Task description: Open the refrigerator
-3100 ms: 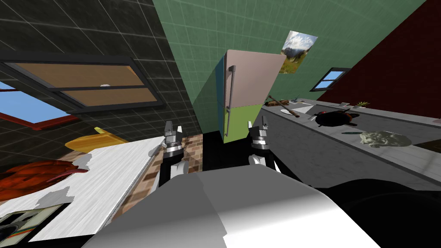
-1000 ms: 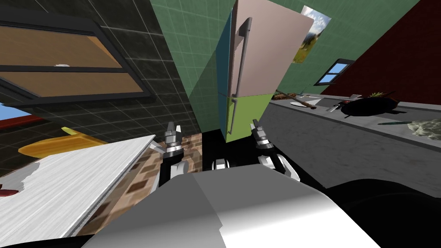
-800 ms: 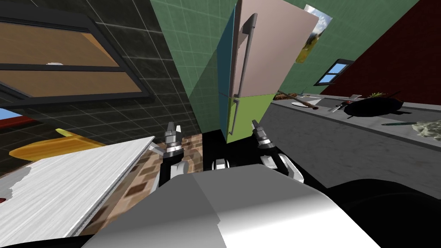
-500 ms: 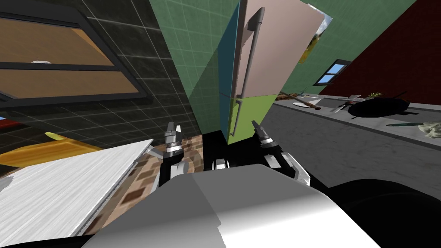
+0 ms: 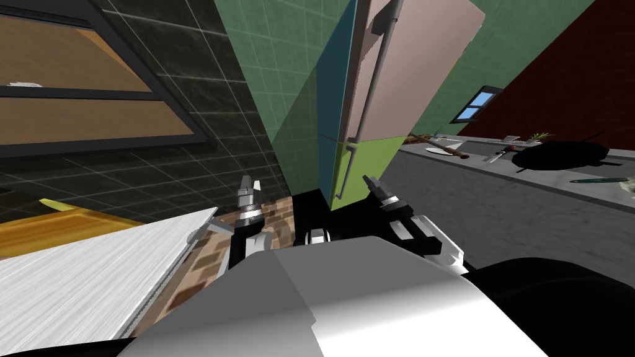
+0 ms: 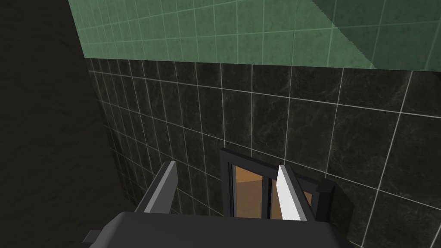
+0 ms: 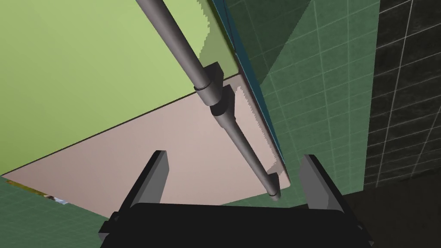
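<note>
Green tiled wall (image 5: 273, 80) backed the tall refrigerator (image 5: 415, 68), which stood straight ahead at the end of a grey table (image 5: 496, 204), its pale upper door and green lower door (image 5: 366, 167) shut. The right gripper (image 5: 372, 182) pointed, fingers spread, towards the grey handles (image 7: 202, 77) without touching them. The left gripper (image 5: 250, 185) hung open nearby.

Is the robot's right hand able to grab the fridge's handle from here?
Probably yes. The right hand is open and the grey handle lies straight ahead between its fingers, with nothing in the way. It isn't touching yet, so it must reach closer.
</note>
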Controlling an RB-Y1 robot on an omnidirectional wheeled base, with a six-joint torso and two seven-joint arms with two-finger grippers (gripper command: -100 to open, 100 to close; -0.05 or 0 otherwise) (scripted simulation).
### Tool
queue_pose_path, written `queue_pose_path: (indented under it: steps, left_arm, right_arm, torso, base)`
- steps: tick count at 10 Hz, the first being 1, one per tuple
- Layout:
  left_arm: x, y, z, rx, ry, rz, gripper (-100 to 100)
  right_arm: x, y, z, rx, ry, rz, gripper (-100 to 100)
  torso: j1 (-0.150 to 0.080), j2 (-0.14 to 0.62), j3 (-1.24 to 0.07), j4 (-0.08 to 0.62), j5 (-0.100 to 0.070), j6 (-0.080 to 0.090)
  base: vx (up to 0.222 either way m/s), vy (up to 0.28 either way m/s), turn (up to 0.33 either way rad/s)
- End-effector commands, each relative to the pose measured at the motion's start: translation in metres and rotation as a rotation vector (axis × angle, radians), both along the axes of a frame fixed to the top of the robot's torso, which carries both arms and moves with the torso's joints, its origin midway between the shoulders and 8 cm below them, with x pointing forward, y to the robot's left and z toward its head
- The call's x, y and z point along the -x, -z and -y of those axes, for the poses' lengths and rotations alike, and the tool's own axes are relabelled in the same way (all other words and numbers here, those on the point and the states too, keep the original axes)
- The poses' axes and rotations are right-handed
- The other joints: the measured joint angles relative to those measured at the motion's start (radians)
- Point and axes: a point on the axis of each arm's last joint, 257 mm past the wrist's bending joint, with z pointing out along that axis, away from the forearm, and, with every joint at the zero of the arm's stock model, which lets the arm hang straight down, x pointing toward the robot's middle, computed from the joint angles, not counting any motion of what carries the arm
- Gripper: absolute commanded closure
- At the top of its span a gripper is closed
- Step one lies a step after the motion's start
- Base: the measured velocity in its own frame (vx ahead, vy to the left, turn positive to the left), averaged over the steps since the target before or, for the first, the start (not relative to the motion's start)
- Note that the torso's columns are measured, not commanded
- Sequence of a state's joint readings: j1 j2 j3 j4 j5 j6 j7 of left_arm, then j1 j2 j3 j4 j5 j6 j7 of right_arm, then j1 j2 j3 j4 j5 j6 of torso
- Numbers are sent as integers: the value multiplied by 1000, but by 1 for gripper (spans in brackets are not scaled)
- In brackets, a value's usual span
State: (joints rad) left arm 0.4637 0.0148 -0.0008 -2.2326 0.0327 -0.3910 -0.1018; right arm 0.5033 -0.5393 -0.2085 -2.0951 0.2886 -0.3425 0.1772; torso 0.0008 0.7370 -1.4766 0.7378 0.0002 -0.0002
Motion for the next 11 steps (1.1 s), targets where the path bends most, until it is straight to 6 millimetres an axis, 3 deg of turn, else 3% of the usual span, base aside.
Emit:
queue_pose_path:
  steps: [1, 2, 6, 11]
  left_arm:
    - [0, 0, 0, 0, 0, 0, 0]
    - [0, 0, 0, 0, 0, 0, 0]
    - [0, 0, 0, 0, 0, 0, 0]
    - [0, 0, 0, 0, 0, 0, 0]
  right_arm:
    - [-7, 6, 25, 187, 51, -21, -100]
    - [-7, 6, 24, 191, 49, -21, -100]
    - [-19, 4, 67, 495, 127, -45, -100]
    - [-33, -18, 120, 863, 222, -50, -100]
  torso:
    - [0, 0, 0, 0, 0, 0]
    - [-1, 0, 0, 0, 0, 0]
    - [1, 0, 0, 0, 1, 0]
    - [-1, 2, 1, 0, 0, 0]
  base:
    - [142, 117, -53]
    - [80, 76, -12]
    - [99, 98, -44]
    - [121, 119, -42]
